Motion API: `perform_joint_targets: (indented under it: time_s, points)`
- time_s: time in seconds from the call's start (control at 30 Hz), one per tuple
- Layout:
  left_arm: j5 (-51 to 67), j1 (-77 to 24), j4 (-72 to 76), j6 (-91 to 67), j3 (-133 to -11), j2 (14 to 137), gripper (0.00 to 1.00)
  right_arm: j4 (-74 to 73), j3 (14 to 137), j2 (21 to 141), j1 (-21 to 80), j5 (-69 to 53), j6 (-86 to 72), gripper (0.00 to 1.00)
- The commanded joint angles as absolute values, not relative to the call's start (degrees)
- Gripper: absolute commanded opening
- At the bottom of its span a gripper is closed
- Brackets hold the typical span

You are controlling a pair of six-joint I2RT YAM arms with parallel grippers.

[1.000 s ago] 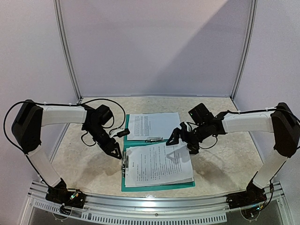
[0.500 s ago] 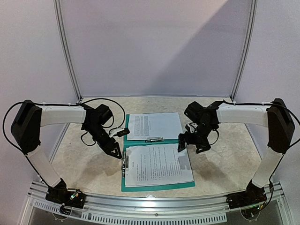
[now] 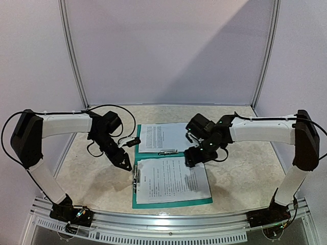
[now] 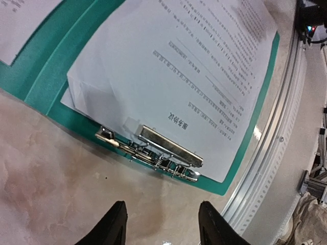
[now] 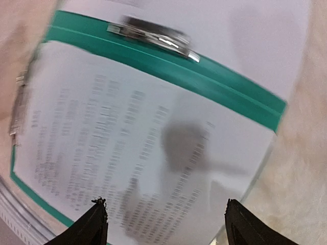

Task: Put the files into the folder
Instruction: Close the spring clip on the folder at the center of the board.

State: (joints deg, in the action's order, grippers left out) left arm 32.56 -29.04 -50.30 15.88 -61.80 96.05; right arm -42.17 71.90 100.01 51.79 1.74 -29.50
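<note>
Left claw (image 4: pixel 162 214) hangs open and empty beside the green folder (image 3: pixel 173 202), right claw (image 5: pixel 166 214) gapes above it; printed sheets (image 3: pixel 171 181) lie inside.

the folder (image 3: pixel 173 203) lies open in the middle of the table (image 3: pixel 245 173), between the two arms, one half behind the other. on the near half rests a stack of files (image 3: pixel 172 179), its left edge under a clip (image 3: pixel 136 176) at the folder's left side; on the far half lies another sheet (image 3: pixel 166 136), with a second clip (image 3: pixel 167 152) at its near edge. the left gripper (image 3: pixel 126 166) hangs just left of the first clip, the right gripper (image 3: pixel 190 161) over the stack's far right corner.
</note>
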Motion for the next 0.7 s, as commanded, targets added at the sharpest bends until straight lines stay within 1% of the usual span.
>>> perform_joint_targets:
  time_s: [0.0, 0.1, 0.13, 0.17, 0.2, 0.27, 0.3, 0.4, 0.43, 0.53, 0.67]
  points:
    - [33.5, -24.79, -51.74, 18.77, -65.55, 92.64, 0.51, -27.54, 79.4, 98.34, 60.21, 5.04, -10.08, 0.8]
    - [32.45, -23.28, -49.02, 17.56, -65.14, 93.41, 0.52, -26.17, 85.18, 103.04, 60.96, 0.94, -8.62, 0.78]
    - [32.54, -23.27, -47.74, 16.82, -64.69, 94.33, 0.51, -26.06, 86.42, 104.78, 60.98, 0.66, -9.87, 0.75]
    - [33.05, -23.37, -46.67, 16.05, -64.53, 95.72, 0.49, -25.11, 86.74, 105.82, 60.98, -0.81, -11.93, 0.7]
    - [34.07, -23.45, -46.11, 15.41, -64.58, 97.23, 0.48, -23.75, 86.18, 106.84, 60.96, -1.4, -13.31, 0.62]
    - [35.7, -23.62, -45.73, 14.93, -64.97, 100.57, 0.45, -20.07, 83.03, 107.29, 60.99, -1.31, -17.6, 0.43]
    - [36.3, -23.62, -45.33, 14.83, -65.03, 102.1, 0.44, -18.01, 81.01, 107.03, 60.97, -1.58, -20.9, 0.36]
    - [37.58, -23.7, -42.56, 13.79, -64.36, 103.42, 0.44, -11.91, 75.91, 107.25, 61.0, -2.98, -27.4, 0.22]
    - [38.01, -23.84, -41.61, 13.38, -64.12, 103.44, 0.44, -10.76, 75.63, 107.89, 61.0, -3.44, -28.25, 0.15]
    - [38.13, -24.36, -40.04, 12.76, -63.61, 103.6, 0.44, -11.87, 77.61, 111.75, 61.13, -4.58, -29.84, 0.01]
    - [38.44, -24.97, -38.51, 12.45, -62.77, 104.77, 0.43, -12.5, 77.87, 115.69, 61.13, -4.07, -31.15, 0.0]
